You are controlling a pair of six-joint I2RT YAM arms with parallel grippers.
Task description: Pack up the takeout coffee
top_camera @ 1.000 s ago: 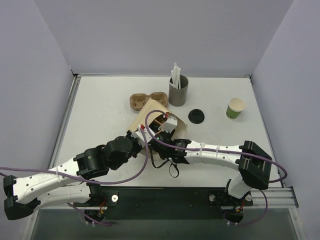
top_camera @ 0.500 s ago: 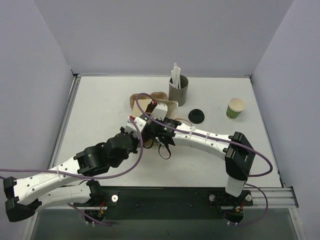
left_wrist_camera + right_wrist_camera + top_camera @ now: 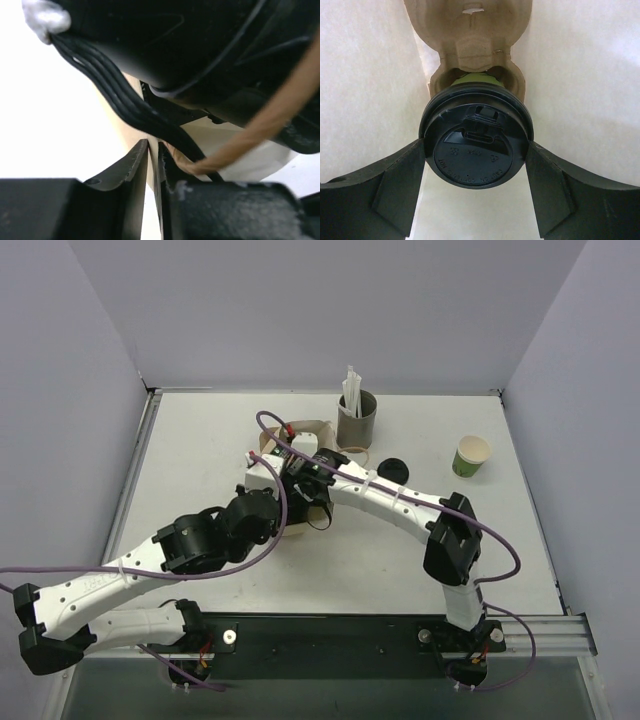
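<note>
In the right wrist view, my right gripper is shut on the takeout coffee. Its black lid faces the camera and a strip of green cup shows behind it. The coffee is held between the pale walls of the paper bag. A brown pulp cup carrier lies just beyond it. My left gripper is shut on a thin edge of the bag, next to its brown handle. In the top view both arms meet over the bag, which they mostly hide.
A second green cup without a lid stands at the right. A loose black lid lies beside my right arm. A grey cup with white straws stands at the back. Part of the carrier shows behind the arms.
My right arm has swung left and toward the back, carrying its gripper along with the bag. The bag has shifted back toward the carrier. My left gripper has followed, still on the bag's edge.
</note>
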